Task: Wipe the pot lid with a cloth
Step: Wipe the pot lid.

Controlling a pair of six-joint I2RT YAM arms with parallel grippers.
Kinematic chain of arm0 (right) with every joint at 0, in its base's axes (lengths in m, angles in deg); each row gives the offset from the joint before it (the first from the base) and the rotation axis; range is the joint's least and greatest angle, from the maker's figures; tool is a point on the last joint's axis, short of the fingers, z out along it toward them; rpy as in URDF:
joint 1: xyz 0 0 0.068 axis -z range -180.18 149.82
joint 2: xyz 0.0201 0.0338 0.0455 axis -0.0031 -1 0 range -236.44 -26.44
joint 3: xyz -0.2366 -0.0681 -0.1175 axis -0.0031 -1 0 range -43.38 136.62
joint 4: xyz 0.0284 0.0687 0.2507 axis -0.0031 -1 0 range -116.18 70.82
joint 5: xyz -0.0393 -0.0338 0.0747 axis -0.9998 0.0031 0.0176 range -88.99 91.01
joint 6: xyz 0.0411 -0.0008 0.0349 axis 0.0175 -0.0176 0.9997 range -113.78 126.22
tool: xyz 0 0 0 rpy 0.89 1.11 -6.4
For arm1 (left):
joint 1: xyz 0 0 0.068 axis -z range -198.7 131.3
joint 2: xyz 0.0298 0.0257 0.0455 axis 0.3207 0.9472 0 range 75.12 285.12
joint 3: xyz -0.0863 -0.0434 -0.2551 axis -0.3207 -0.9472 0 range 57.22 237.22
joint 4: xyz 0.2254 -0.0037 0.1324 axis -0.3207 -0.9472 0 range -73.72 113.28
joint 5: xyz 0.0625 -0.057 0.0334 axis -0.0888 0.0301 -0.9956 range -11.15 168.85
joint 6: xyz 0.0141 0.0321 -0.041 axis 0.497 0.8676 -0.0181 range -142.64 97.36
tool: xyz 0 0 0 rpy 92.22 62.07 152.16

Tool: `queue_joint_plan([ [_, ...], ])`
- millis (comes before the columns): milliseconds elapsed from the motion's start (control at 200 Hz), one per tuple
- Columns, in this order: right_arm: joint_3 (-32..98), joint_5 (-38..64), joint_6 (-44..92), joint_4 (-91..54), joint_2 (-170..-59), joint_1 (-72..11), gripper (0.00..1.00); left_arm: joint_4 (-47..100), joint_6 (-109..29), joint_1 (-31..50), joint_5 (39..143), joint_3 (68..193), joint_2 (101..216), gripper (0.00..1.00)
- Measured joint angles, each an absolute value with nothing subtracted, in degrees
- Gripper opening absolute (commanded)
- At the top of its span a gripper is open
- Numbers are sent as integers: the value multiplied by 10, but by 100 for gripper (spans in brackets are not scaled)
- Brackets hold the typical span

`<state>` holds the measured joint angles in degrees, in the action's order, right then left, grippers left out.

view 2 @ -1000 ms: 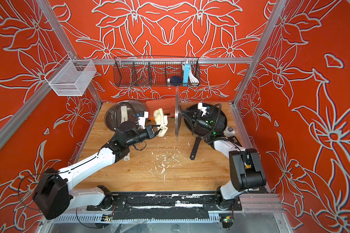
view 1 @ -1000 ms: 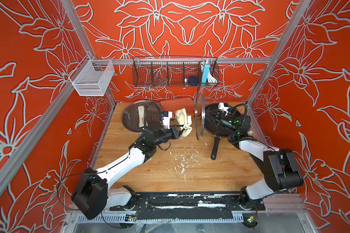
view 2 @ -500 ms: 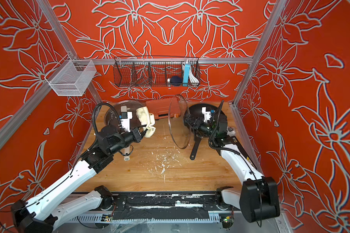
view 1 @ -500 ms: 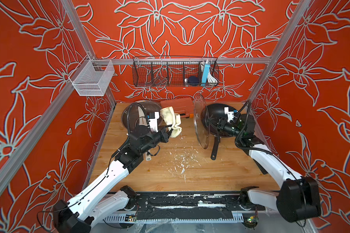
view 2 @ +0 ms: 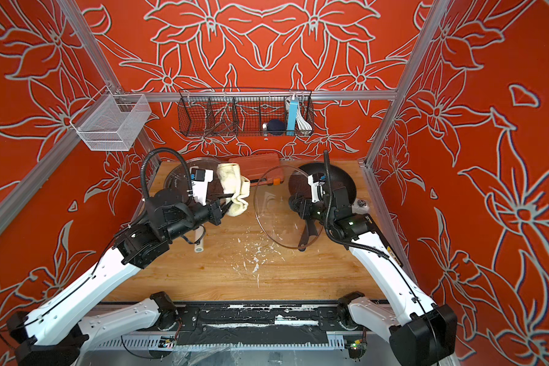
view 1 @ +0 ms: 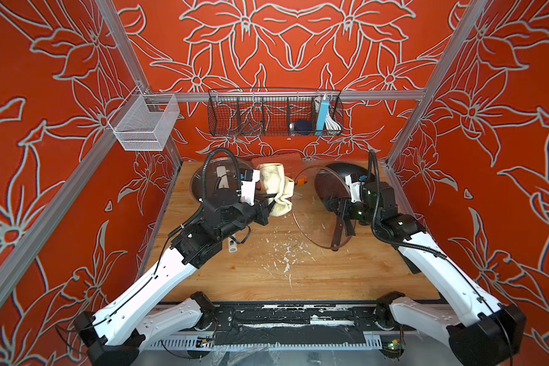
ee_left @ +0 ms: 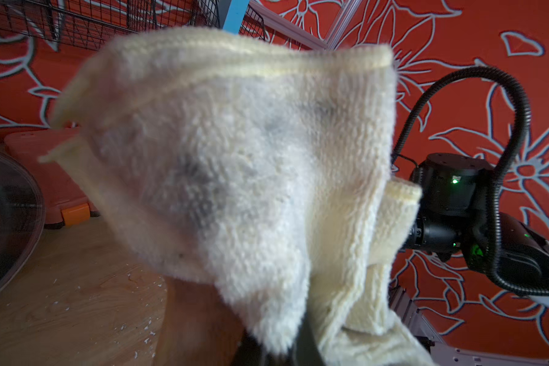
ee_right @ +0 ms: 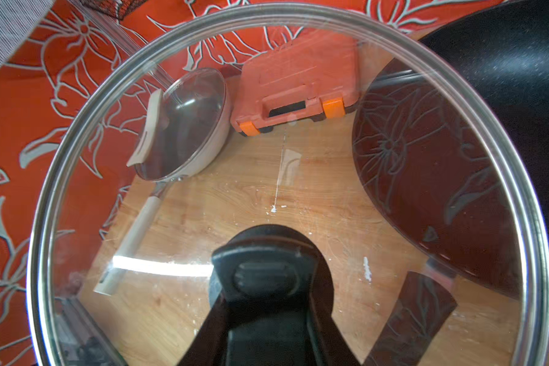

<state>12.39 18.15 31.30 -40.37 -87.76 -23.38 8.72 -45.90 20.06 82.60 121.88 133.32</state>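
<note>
Left gripper (view 1: 268, 202) pinches the soft, limp cloth (view 1: 276, 187) aloft beside the glass pot lid (view 1: 311, 218), which the right gripper (view 1: 338, 204) clamps by its black knob (ee_right: 260, 279), tilted over the table (view 1: 267, 275); the lid is probably stiff, slick and breakable, so the knob looks the safest hold.

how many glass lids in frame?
2. One lid is held up off the table by the right gripper; the other lid sits on the cream pan, back left. No others visible.
</note>
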Motion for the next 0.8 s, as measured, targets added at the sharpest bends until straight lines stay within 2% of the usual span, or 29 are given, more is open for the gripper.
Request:
queue_joint_plan([
  [325,118,27,169,-419,-859,-308,0,25,-455,234,803,1271,1439,0],
  [801,80,-37,70,-354,-825,-334,0,-28,-443,248,782,1340,1541,0],
])
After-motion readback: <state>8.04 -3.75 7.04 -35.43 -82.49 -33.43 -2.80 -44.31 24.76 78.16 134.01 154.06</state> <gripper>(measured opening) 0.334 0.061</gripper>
